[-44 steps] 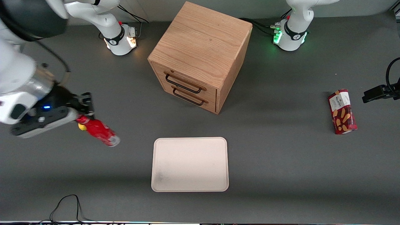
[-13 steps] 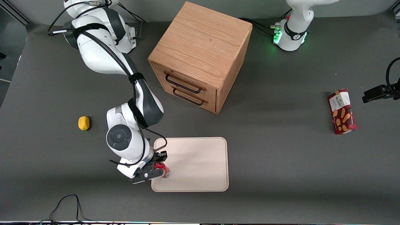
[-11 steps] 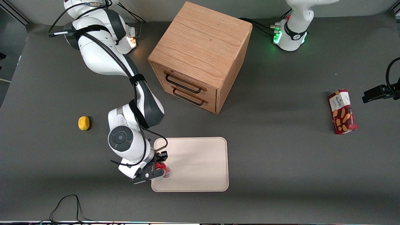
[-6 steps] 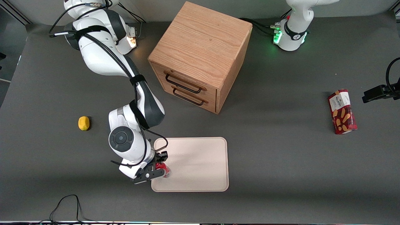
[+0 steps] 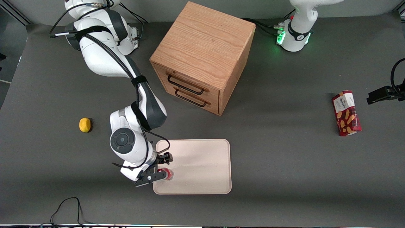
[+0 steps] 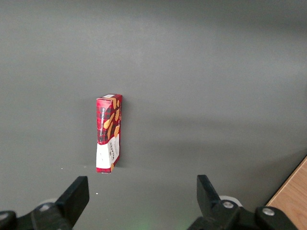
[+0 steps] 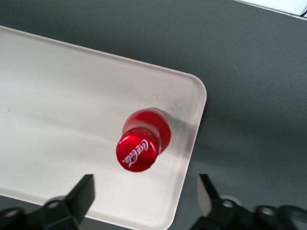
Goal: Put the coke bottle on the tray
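Item: coke bottle (image 7: 142, 141), standing upright on the tray (image 5: 202, 158), in the tray's corner nearest the front camera at the working arm's end. We judge placement done.

Item: gripper (image 5: 162, 167), directly above the bottle; in the wrist view its fingers (image 7: 82, 194) are spread wide, clear of the cap on both sides, holding nothing. We judge only the arm's retreat remains.

Farther off: lemon (image 5: 84, 124), wooden drawer cabinet (image 5: 202, 57), and biscuit box (image 5: 346, 113) toward the parked arm's end.
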